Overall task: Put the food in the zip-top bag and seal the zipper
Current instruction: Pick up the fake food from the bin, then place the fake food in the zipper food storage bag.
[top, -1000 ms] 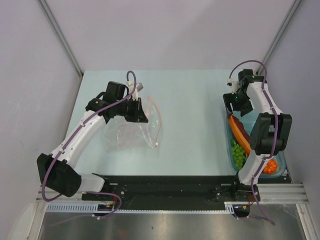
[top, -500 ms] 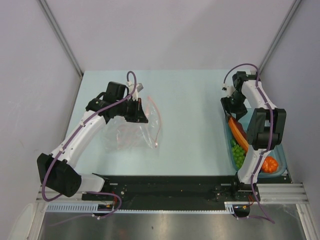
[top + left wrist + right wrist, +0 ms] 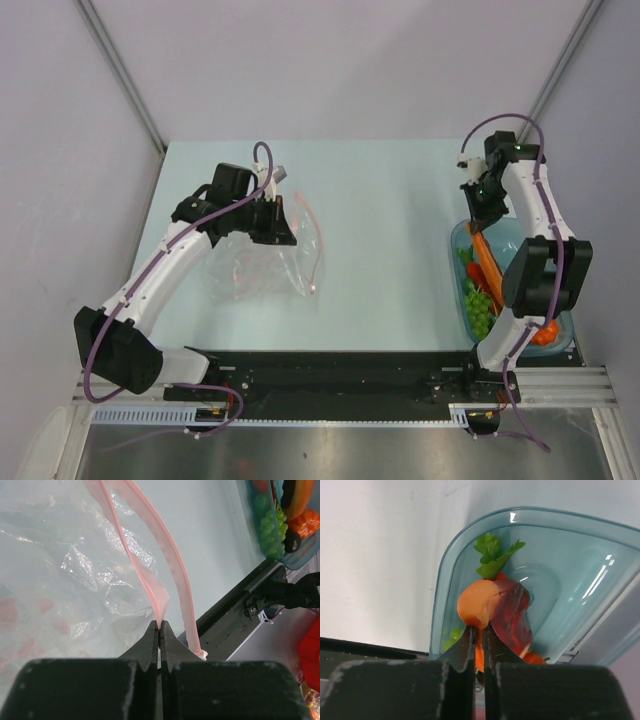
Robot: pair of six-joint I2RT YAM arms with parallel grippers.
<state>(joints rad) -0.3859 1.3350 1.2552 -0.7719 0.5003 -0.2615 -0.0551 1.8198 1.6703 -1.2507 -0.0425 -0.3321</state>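
The clear zip-top bag (image 3: 255,272) lies crumpled on the pale table (image 3: 390,220), toward the 9 o'clock side. Its pink-red zipper (image 3: 318,250) runs down the bag's 3 o'clock edge, from 12 toward 6. The mouth is parted: the left wrist view shows two pink strips spreading away from each other.

The left tool (image 3: 285,222) sits at the bag's 12 o'clock corner. In its own camera the left tool (image 3: 159,628) is closed tight, with the end of one zipper (image 3: 176,575) strip pinched between the fingertips. The other strip passes just beside them at 3 o'clock.

A bare stretch of table separates the bag from the teal bowl (image 3: 458,238) at the 3 to 4 o'clock edge, which holds all the food. In it lie the carrot (image 3: 488,265), the green grape bunch (image 3: 478,308) at 6 o'clock of the carrot, and an orange-red round fruit (image 3: 545,333) at the bowl's 5 o'clock corner.

The right tool (image 3: 480,222) reaches into the bowl's 12 o'clock end. Seen from its wrist, the right tool (image 3: 479,630) is closed to a slit on the long orange slice, with orange showing between the jaws. The carrot's green leaves point to 12 o'clock. The dark-red face of the orange slice (image 3: 512,617) is turned to 3 o'clock, inside the bowl (image 3: 580,565).
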